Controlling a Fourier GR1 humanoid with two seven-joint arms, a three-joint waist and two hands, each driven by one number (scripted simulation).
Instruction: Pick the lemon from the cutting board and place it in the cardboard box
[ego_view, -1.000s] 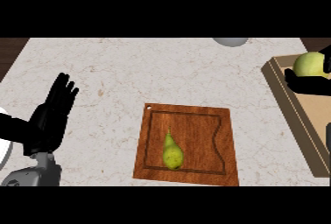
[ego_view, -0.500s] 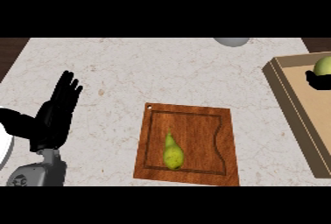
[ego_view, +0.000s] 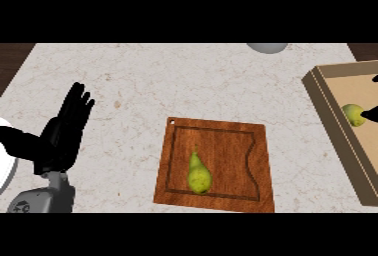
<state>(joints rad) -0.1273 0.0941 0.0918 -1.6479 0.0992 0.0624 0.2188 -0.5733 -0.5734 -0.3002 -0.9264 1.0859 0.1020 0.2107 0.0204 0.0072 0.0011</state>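
The yellow-green lemon (ego_view: 353, 114) lies on the floor of the cardboard box (ego_view: 325, 102) at the right edge of the head view. Of my right hand (ego_view: 371, 118) only two black tips show at the frame's right border, spread apart, one just beside the lemon and not curled round it. The wooden cutting board (ego_view: 229, 150) sits in the lower middle of the counter. A green pear (ego_view: 197, 173) rests on its left half. My left hand (ego_view: 63, 135) stands open at the left, fingers up, holding nothing.
A grey rounded object (ego_view: 267, 47) pokes in at the counter's far edge. A white plate rim (ego_view: 4, 172) shows at the left border beside my left forearm. Marble counter runs between the board and the box.
The lemon went from held above the box's far corner to lying on the box floor. My right hand let go and drew off to the right. My left hand barely shifted.
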